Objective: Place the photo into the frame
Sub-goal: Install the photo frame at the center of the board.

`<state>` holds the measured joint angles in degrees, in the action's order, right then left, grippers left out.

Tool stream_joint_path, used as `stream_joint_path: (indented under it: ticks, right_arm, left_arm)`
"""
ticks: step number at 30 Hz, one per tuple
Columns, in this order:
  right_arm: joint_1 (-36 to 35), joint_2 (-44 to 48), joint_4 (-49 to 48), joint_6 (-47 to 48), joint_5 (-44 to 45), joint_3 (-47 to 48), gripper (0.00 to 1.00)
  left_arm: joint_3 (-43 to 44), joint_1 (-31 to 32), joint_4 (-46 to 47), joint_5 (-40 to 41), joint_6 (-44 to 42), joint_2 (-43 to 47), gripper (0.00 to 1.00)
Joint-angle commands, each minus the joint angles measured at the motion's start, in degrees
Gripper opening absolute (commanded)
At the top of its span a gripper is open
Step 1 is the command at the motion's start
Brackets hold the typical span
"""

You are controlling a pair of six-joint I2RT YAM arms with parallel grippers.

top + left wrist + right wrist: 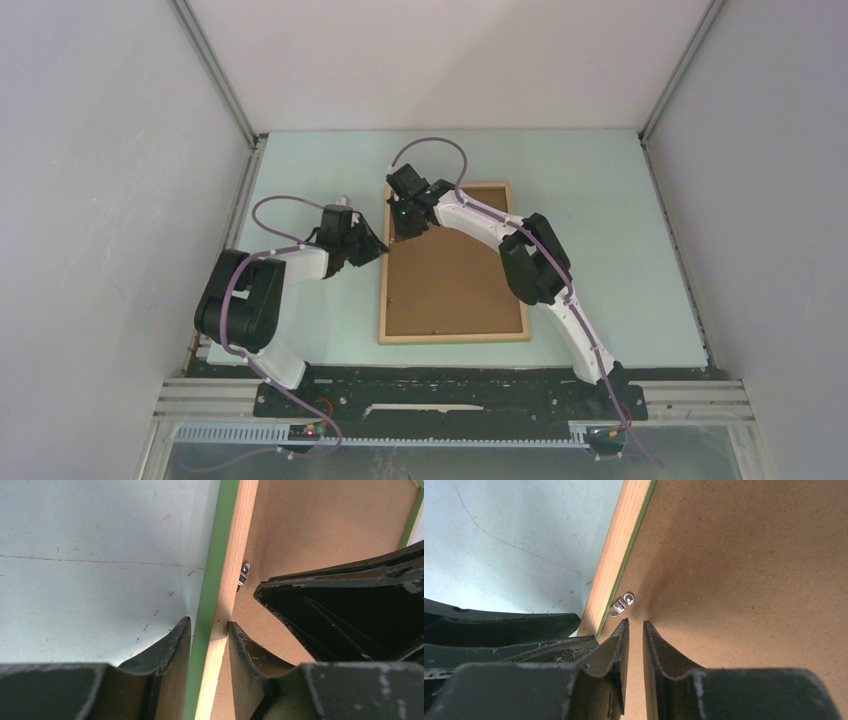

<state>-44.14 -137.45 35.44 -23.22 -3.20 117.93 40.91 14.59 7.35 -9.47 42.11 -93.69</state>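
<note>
Top external view: nearest the camera, the two arm bases are seen bolted to a black mounting plate (450, 400) at the table's edge. Just beyond it, the frame (452, 337) is laid flat on the pale green table (610, 250), pale wood side up, its long sides running away from the bases. The opening is filled by a plain brown backing board (450, 285).

The left gripper (372, 247) is set at the frame's left rail, about halfway along it. In the left wrist view that rail is seen running between the two fingers (175, 647), one on the green outer edge and one on the board side. Both tips appear to touch the rail, so it is pinched.

A little farther, the right gripper (405, 228) is held over the board near the frame's far left corner, just beside the left one. In the right wrist view its fingers are almost pressed together. A narrow slit is left between them and nothing is caught in it. A small metal clip (622, 604) is fixed at the rail's inner edge, just ahead of the tips.

Farthest back, the table is closed off by a white wall (450, 60).
</note>
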Motion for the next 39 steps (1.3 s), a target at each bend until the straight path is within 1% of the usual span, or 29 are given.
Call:
stream_joint_path:
  ticks: [1, 11, 23, 28, 32, 34, 36, 39]
  right_arm:
    - [-1.18, -1.21, -0.21, 0.84, 0.96, 3.69, 0.23]
    - [-1.74, -3.56, 1.58, 1.25, 2.84, 6.67, 0.25]
    - [-2.12, -5.67, 2.88, 2.03, 3.2, 7.93, 0.2]
    - [-3.41, -7.2, 5.17, 2.52, 6.86, 8.72, 0.2]
    - [-4.31, -8.92, 7.22, 1.19, 7.25, 8.89, 0.2]
    - [-4.93, -9.58, 8.31, 0.36, 7.56, 8.65, 0.18]
    - [-5.78, -9.69, 9.41, 0.12, 10.1, 8.05, 0.15]
    - [-5.98, -8.81, 9.56, -0.18, 10.28, 6.48, 0.15]
  left_arm:
    - [-2.71, -0.04, -4.24, 1.25, -0.46, -0.36, 0.0]
    - [-3.42, -0.09, -3.51, 1.3, -0.36, 0.33, 0.0]
    - [-3.81, -0.03, -2.87, 1.07, -0.36, 0.51, 0.0]
    - [-4.13, -0.09, -2.62, 1.03, -0.28, 0.79, 0.0]
    - [-4.16, -0.09, -2.35, 0.56, -0.41, 0.59, 0.0]
    - [-4.25, -0.15, -2.35, 0.44, -0.51, 0.74, 0.0]
    - [-4.37, -0.24, -2.43, 0.53, -0.62, 1.1, 0.0]
    - [-4.34, -0.51, -2.61, 0.22, -0.67, 1.44, 0.0]
